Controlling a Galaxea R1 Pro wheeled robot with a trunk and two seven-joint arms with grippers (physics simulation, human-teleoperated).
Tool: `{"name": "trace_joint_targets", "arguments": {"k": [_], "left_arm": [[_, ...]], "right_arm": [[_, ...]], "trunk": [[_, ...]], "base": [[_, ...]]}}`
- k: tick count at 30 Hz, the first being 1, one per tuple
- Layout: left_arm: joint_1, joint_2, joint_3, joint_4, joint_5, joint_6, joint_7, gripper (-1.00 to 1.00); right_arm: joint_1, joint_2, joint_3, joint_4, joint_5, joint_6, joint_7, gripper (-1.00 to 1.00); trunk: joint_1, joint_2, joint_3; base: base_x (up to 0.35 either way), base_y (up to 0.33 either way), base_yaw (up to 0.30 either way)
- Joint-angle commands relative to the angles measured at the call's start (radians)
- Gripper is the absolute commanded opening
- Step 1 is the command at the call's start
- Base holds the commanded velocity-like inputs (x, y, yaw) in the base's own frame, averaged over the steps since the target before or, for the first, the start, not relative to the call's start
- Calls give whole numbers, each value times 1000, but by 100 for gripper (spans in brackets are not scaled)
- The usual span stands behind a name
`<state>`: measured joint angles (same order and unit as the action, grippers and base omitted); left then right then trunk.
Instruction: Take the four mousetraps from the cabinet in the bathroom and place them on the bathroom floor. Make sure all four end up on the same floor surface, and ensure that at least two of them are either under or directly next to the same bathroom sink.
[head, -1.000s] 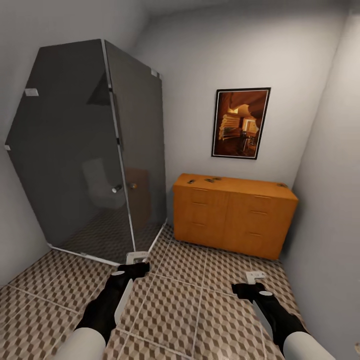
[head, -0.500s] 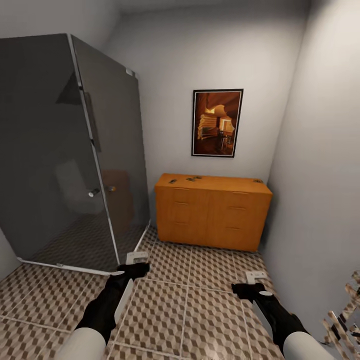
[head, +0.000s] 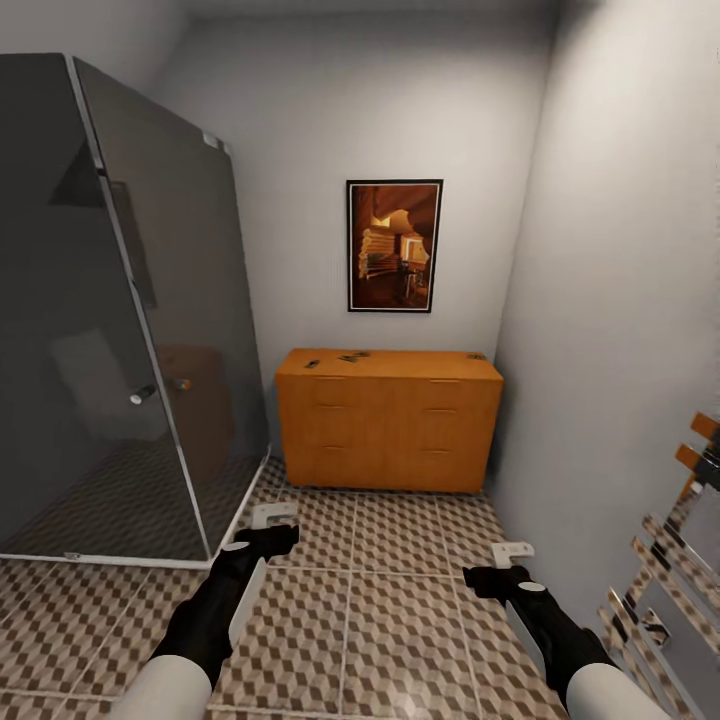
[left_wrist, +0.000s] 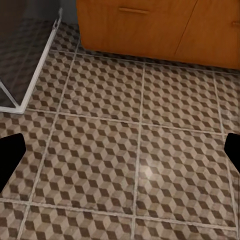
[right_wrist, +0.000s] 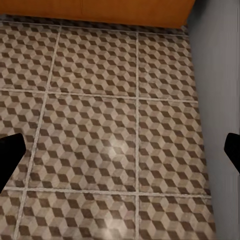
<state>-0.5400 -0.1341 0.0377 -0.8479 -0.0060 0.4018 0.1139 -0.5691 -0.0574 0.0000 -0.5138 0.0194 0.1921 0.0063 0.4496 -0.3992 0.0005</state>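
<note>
Four small dark mousetraps (head: 352, 357) lie on the flat top of the orange-brown cabinet (head: 388, 422) in the head view: three toward its back left corner, one near its back right corner. They are too small to make out in detail. The cabinet stands against the far wall, below a framed picture (head: 394, 246), with a dark glass shower enclosure (head: 110, 310) to its left and a grey wall to its right. The bathroom floor (head: 390, 620), tiled in a brown, beige and white cube pattern, lies between the robot and the cabinet. The left hand (head: 272, 520) and right hand (head: 510, 556) hang low over the tiles, well apart from the cabinet, holding nothing.

From the left wrist view, both black fingertips (left_wrist: 10, 157) sit at the frame's sides, spread wide over tiles, with cabinet drawers and the shower's white base rail (left_wrist: 37, 67) beyond.

From the right wrist view, the fingertips (right_wrist: 9, 155) are likewise spread wide over tiles beside the grey wall.
</note>
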Motion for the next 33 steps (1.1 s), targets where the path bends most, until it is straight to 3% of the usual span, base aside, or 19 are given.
{"name": "trace_joint_targets", "arguments": {"k": [1, 33], "left_arm": [[0, -1, 2, -2, -1, 5, 1, 100], [0, 3, 1, -1, -5, 3, 2, 100]], "right_arm": [[0, 0, 0, -2, 2, 6, 1, 100], [0, 0, 0, -2, 2, 6, 1, 100]], "trunk": [[0, -1, 0], [0, -1, 0]], "base": [[0, 0, -84], [0, 0, -8]]}}
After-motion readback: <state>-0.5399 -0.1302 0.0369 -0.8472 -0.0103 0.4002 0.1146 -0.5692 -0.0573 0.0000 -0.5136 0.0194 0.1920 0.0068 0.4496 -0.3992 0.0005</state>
